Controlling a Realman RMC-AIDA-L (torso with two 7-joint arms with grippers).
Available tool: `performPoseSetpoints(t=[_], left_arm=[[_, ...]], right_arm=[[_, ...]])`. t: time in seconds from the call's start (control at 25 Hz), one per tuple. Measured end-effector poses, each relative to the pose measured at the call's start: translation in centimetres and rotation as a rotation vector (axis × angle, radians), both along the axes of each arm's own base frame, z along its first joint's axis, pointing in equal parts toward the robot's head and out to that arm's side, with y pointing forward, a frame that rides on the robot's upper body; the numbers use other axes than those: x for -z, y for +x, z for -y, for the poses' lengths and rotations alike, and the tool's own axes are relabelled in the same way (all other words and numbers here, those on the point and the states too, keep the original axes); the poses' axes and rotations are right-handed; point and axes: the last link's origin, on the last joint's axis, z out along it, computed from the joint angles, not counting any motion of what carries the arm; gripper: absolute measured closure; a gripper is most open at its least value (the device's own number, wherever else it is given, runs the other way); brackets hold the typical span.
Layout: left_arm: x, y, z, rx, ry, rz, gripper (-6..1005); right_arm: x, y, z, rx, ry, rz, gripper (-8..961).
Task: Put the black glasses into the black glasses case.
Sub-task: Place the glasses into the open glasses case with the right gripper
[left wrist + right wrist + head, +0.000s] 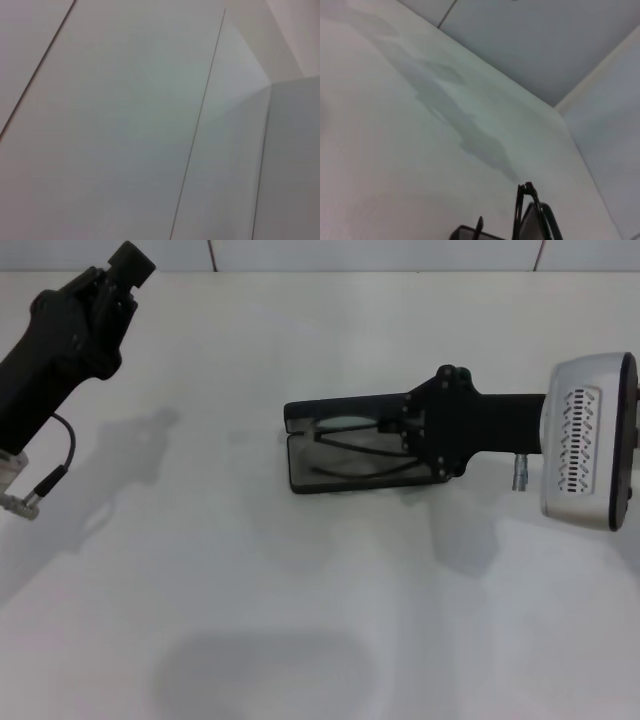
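The black glasses case [300, 478] lies open at the table's middle, with its lid [330, 408] standing at the far side. The black glasses [345, 440] lie over the case's grey inside, temple arms stretching toward my right gripper [392, 430]. That gripper reaches in from the right over the case's right end and looks shut on the glasses. In the right wrist view, part of the glasses frame [526, 210] and a case edge [467, 232] show at the bottom. My left gripper [125, 270] is parked high at the far left, away from the case.
A white table [300, 620] spreads all around the case. A white wall [380, 252] runs along the table's far edge. The left arm's cable and plug [35, 495] hang at the left edge. The left wrist view shows only white panels [125, 125].
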Motion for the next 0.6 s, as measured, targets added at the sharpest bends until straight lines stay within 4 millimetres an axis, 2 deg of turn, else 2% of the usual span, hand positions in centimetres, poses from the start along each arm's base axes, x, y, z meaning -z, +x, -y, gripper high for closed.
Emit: performPoseSetpoints(t=[0.6], left_arm=[[-0.1,0.0,0.0,0.002,0.006,-0.004,973]], right_arm=[[1.6,0.0,-0.3,0.041,-0.009,0.001,854]])
